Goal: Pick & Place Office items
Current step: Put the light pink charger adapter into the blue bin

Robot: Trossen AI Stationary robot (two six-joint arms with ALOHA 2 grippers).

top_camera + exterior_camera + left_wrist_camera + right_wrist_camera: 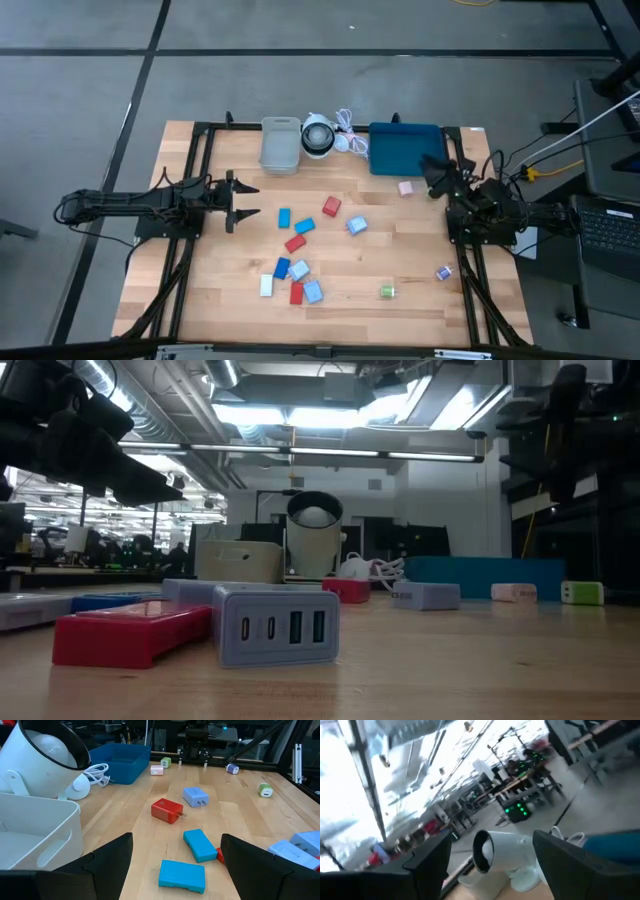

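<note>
Office items [300, 250] lying scattered mid-desk, ungrasped; left claw [243, 200] gaping wide and empty just beside the blue blocks; right claw [437, 168] hovering spread and empty near blue tray [404, 146]. Risk: crowded blocks getting nudged or double-grabbed on descent

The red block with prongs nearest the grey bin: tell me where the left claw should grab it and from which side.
Take the red block across its two flat side faces, coming straight down from above. In the left wrist view it lies flat with metal prongs sticking out of one end, so avoid that end. The left claw is open and nearest.
</note>
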